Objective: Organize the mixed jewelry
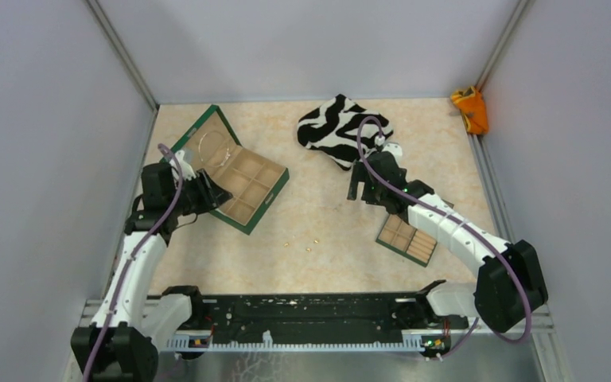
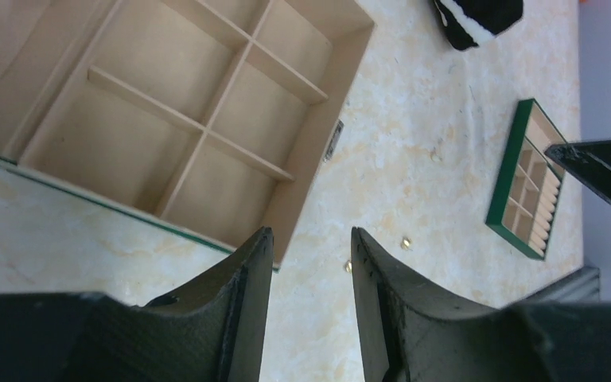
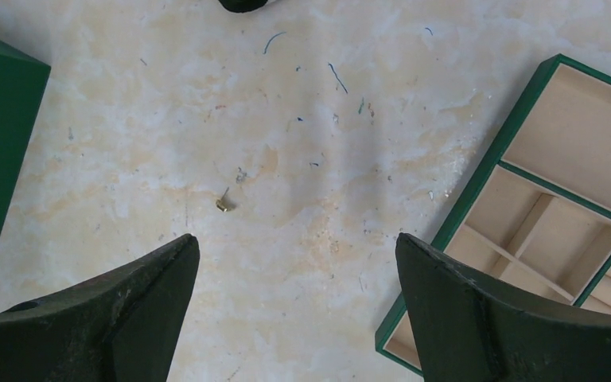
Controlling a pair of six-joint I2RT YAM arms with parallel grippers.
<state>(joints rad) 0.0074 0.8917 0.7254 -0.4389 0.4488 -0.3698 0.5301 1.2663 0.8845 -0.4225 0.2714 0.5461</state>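
Several tiny gold specks [image 1: 309,245] lie on the marble table between the two boxes. Two show in the left wrist view [image 2: 405,243], just past my fingertips. One shows in the right wrist view [image 3: 223,204], ahead of my left finger. A thin silvery hoop [image 1: 215,148] seems to lie in the open lid of the large green box [image 1: 243,185]. My left gripper [image 1: 216,195] [image 2: 312,232] is open with a narrow gap and empty, at the box's near corner. My right gripper [image 1: 363,189] [image 3: 295,239] is wide open and empty above bare table.
A small green box with tan compartments [image 1: 407,239] [image 3: 557,215] lies right of my right gripper. The zebra-striped cloth [image 1: 342,130] lies at the back centre. An orange object [image 1: 471,109] sits in the back right corner. Grey walls enclose the table.
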